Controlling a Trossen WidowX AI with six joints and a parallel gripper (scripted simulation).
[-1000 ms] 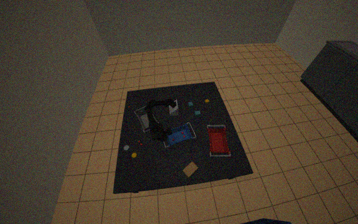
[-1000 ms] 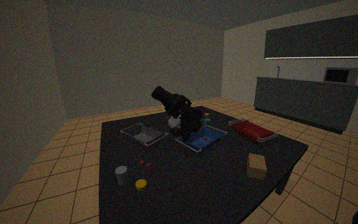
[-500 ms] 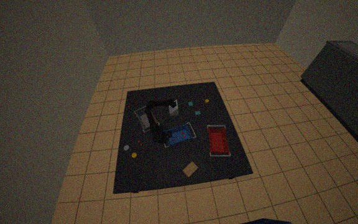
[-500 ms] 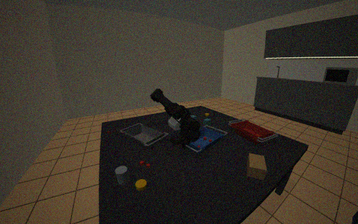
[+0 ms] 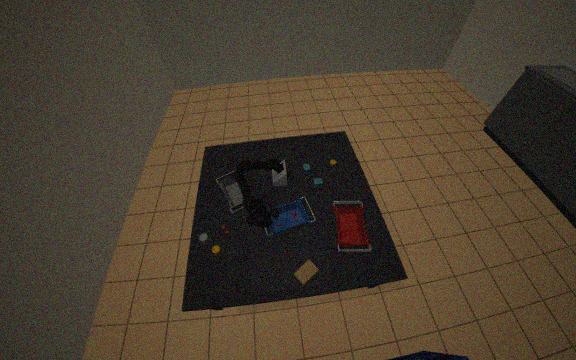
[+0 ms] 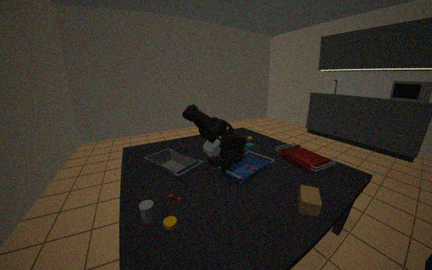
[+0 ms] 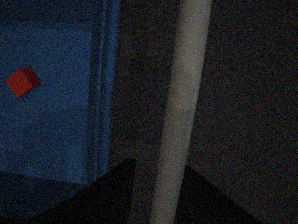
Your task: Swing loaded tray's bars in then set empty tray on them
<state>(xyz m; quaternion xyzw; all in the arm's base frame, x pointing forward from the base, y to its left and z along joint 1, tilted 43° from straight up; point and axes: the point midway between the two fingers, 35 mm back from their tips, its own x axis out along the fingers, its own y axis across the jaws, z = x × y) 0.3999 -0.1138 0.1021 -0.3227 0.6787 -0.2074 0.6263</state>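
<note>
Gripper [image 5: 272, 215] [image 6: 224, 168] [image 7: 156, 171]: is pointing down at the end of the blue tray nearer the clear tray; its fingers are standing narrow, with a small gap and no grip on anything.
Near bar [image 5: 267, 231] [image 6: 234, 175] [image 7: 182, 100]: is showing just outside the blue tray's end wall, between the fingers in the wrist view; whether it is touching a finger, I cannot tell.
Far bar [image 5: 309, 209] [image 6: 262, 156]: is lying out at the opposite end of the blue tray, not across its middle.
Blue tray [image 5: 286, 221] [image 6: 259, 165] [image 7: 55, 125]: is standing on the dark table [image 5: 263, 275] [image 6: 201, 225] and carrying the load.
Red blocks [image 5: 294, 214] [image 6: 247, 166] [image 7: 23, 81]: are lying scattered inside the blue tray.
Red tray [image 5: 352, 227] [image 6: 301, 157]: is resting apart from the blue tray, beyond its far bar.
Clear tray [image 5: 233, 190] [image 6: 172, 165]: is sitting on the opposite side of the blue tray from the red tray. Neither of these two is resting on the blue tray's bars; which one the task is meaning, I cannot tell.
Tan block [image 5: 306, 272] [image 6: 309, 200]: is standing apart from the blue tray, nearer the exterior camera.
</note>
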